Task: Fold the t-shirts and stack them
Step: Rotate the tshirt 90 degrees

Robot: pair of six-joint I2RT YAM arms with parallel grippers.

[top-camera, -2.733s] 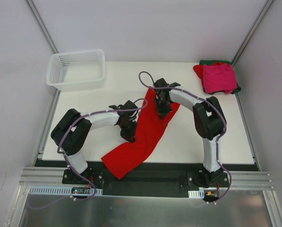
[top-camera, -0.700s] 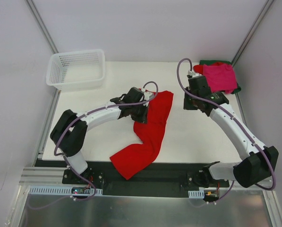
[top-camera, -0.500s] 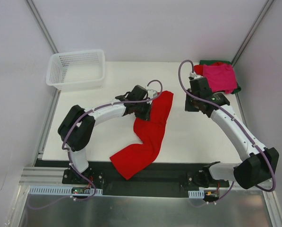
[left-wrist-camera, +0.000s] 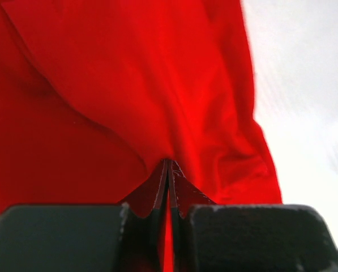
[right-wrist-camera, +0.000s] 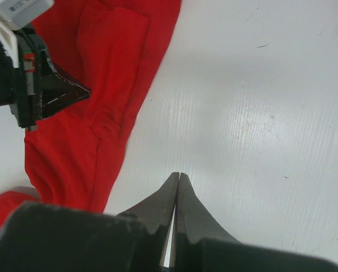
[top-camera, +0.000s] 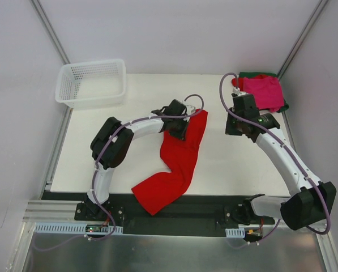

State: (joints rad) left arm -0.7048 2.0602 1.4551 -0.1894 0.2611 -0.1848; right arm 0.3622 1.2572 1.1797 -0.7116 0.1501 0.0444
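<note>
Bright red t-shirt (top-camera: 177,161) touched near its far end

It lies rumpled mid-table (top-camera: 236,164) — near end at the front edge. Left gripper (left-wrist-camera: 169,165) is shut on nothing, its tips against the cloth; right gripper (right-wrist-camera: 177,177) is clenched on nothing (over bare table, beside the cloth).

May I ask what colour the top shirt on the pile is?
Magenta-pink; the top shirt shows best in top external.

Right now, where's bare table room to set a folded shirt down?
Bare: the back strip between the white plastic mesh basket and the pink-topped shirt stack; the front between the bright red t-shirt and right arm. Crowded around the left gripper.
</note>
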